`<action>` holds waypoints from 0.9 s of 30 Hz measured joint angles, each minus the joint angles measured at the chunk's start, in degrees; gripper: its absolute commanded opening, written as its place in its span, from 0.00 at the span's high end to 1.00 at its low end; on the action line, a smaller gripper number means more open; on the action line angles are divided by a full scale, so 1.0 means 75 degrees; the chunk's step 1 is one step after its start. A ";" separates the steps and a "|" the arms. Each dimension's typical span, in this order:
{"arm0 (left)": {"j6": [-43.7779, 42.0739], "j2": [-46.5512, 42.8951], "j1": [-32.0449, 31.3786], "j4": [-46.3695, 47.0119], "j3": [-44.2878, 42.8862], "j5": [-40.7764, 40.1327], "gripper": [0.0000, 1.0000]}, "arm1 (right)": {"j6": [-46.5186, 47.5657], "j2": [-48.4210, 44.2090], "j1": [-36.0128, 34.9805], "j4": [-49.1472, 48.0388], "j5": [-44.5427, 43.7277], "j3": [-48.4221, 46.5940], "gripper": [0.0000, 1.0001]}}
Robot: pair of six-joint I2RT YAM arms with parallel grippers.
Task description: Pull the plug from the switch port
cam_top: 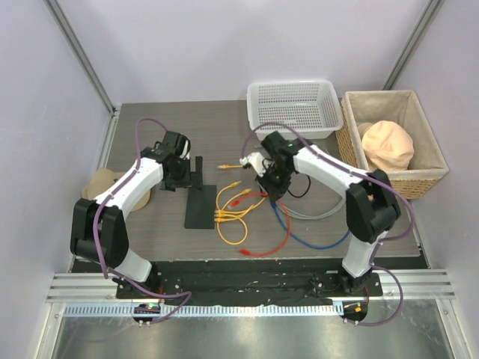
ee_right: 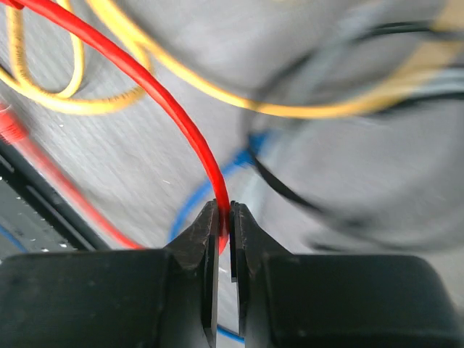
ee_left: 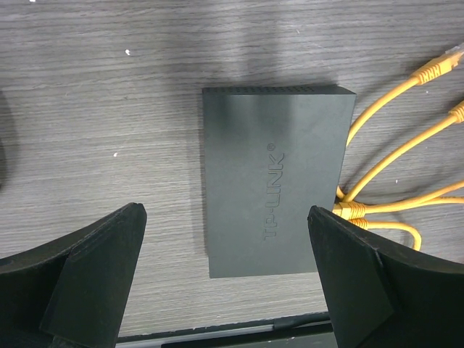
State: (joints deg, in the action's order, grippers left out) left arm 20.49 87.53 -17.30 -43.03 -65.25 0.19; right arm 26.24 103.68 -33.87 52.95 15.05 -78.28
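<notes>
Grey wood-grain boards make up the table (cam_top: 150, 120), closed in by pale lilac walls, with a white mesh basket (cam_top: 293, 107) at the far edge and a wicker basket (cam_top: 397, 142) to its right. Left of centre lies the switch (cam_top: 200, 207), a flat matte-black box resting flat on the boards, its lettered top face (ee_left: 272, 181) plain in the left wrist view. Yellow cables (cam_top: 233, 217) spread from its right edge, where yellow plugs (ee_left: 353, 211) sit pressed against the housing; their other ends lie loose on the table. The left gripper (cam_top: 178, 173) hangs just beyond the far-left corner of the switch, its fingers (ee_left: 101, 268) wide apart and holding nothing, the box showing between them in its own camera. To the right of the switch the right gripper (cam_top: 273, 188) points down into a tangle of leads, its pincer pressed almost together and pinching a red cable (ee_right: 167, 94) at the tips. That cable arcs up and away to the left from the fingers. A blue cable (cam_top: 314, 241) loops on the near right of the table, and a black cable (cam_top: 299, 191) lies beside the right arm.
</notes>
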 measured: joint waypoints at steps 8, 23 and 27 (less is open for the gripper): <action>0.0003 0.0000 0.0085 0.0000 0.0006 0.0070 0.00 | 0.0968 -0.0915 0.1585 0.0533 -0.0332 -0.1399 0.89; 0.0032 0.0000 0.0082 0.0076 0.0525 0.0181 0.00 | 0.0487 0.0536 0.2101 0.0443 0.0574 -0.3794 0.14; 0.0038 0.0160 0.0085 0.0090 0.0525 0.0163 0.21 | -0.0047 0.0618 0.0761 0.0321 0.2200 -0.3797 0.20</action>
State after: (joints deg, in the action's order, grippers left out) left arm 20.78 88.73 -16.67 -42.35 -61.32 1.41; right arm 25.89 108.31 -28.16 55.35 31.55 -106.76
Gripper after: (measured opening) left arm 0.902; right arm 0.838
